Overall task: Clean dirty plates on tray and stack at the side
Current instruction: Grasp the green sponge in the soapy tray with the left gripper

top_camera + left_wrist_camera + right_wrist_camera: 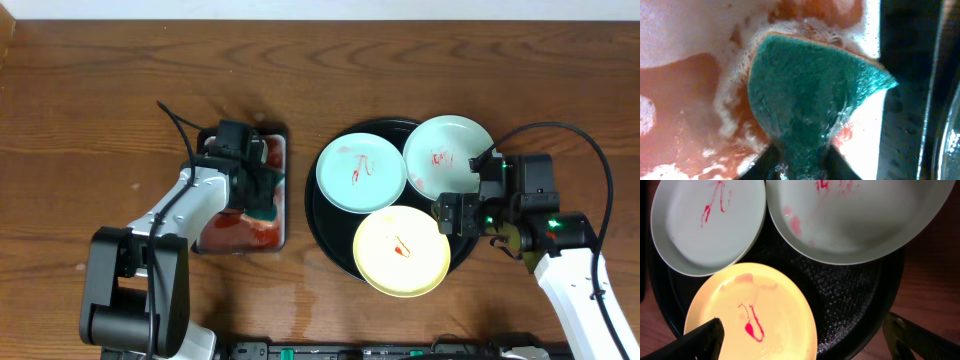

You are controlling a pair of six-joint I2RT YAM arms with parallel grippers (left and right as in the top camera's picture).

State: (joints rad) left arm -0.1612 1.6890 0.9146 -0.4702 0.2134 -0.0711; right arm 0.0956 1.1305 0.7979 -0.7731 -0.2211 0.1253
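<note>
You are barely starting. All three plates are sitting on the black tray (318,212), right of centre in the overhead frame, each showing red squiggles: the left mint plate (361,172), the upper mint plate (447,152) and the yellow plate (401,252). Nothing is stacked aside. Your left gripper (802,160) is clamping the green sponge (810,85) in the metal tray (285,225) of red suds. Your right gripper (452,215) is hanging with jaws apart over the black tray's right edge.

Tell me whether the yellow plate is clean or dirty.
Dirty: the yellow plate has a red squiggle near its middle, plain in the right wrist view and also visible from overhead.
</note>
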